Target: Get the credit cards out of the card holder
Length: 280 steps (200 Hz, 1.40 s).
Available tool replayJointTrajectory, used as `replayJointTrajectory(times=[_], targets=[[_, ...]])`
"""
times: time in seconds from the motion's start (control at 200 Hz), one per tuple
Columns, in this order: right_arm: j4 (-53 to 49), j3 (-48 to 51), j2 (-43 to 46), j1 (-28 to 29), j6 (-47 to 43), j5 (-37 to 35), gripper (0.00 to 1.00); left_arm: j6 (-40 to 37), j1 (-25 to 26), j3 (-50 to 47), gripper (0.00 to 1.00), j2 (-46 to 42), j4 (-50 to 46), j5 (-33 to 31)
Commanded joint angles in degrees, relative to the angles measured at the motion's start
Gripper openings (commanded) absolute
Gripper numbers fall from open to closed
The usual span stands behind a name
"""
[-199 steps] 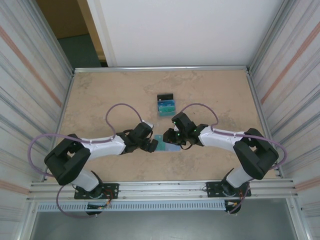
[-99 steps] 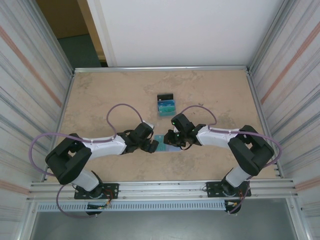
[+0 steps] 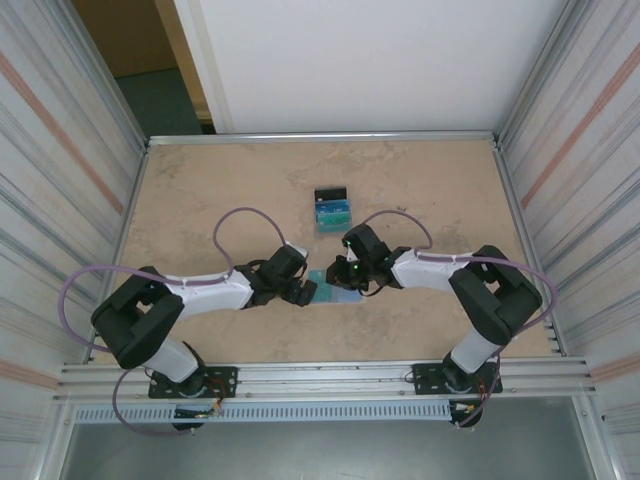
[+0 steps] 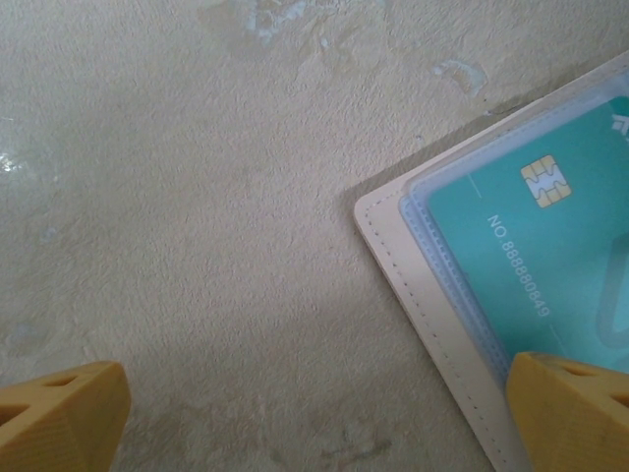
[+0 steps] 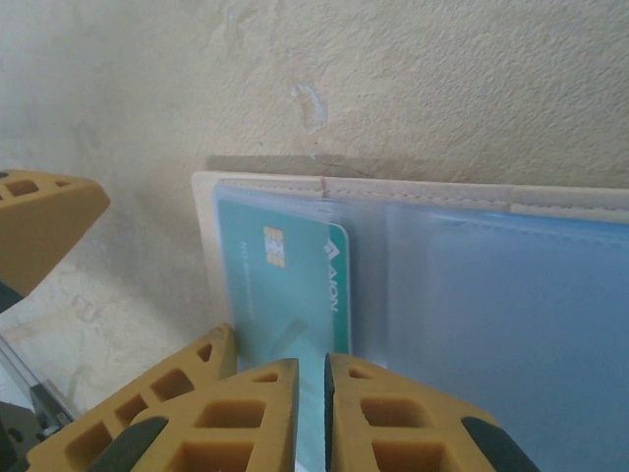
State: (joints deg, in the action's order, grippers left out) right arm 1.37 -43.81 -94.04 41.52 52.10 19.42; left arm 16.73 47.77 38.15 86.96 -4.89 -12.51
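1. Table (image 3: pixel 200 190): beige, stone-patterned top with a metal rim and ribbed walls on both sides.

2. Left arm (image 3: pixel 200 292): black and white, reaching from its base toward the middle of the table, low over the surface.

3. Right arm (image 3: pixel 440 272): same build, reaching in from the other side so that the two wrists nearly meet.

4. Left gripper (image 4: pixel 314 413): jaws wide apart. One yellow finger hangs over bare table, and the other sits over the near corner of the card holder. Whether it touches cannot be told.

5. Right gripper (image 5: pixel 312 413): jaws almost together, with only a narrow slit between the yellow fingers. The tips are over the near end of the green card. Nothing is seen pinched between them, and contact with the card cannot be judged.

6. Card holder (image 5: pixel 393 189): lies open and flat on the table between the two grippers. It has a stitched beige border, a pale blue lining and clear pockets.

7. Loose cards (image 3: pixel 331 212): a small pile farther up the table, well apart from the card holder. A black card is at the far end and teal and blue ones are nearer.

8. Green card (image 4: pixel 550 256): tucked in the end pocket of the card holder, chip and printed number facing up.
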Motion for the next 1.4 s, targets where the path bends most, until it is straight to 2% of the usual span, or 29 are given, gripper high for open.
replayJointTrajectory(times=[0.0, 0.732, 1.188, 1.398], targets=[[0.47, 0.91, -1.37, -0.41, 0.93, 0.88, 0.15, 0.41, 0.33, 0.26, 0.99, 1.3, -3.35, -0.94], [2.6, 4.32, 1.32, -0.66, 2.65, 0.7, 0.14, 2.07, 0.4, 0.26, 0.99, 2.1, -3.51, -1.2], [9.51, 5.66, -0.35, -0.66, 3.71, 4.91, 0.1, 3.09, 0.57, 0.3, 0.99, 2.3, -3.24, -0.45], [12.68, 6.39, -0.41, -0.73, 3.98, 6.6, 0.11, 3.43, 0.91, 0.28, 0.99, 2.18, -3.07, -0.53]])
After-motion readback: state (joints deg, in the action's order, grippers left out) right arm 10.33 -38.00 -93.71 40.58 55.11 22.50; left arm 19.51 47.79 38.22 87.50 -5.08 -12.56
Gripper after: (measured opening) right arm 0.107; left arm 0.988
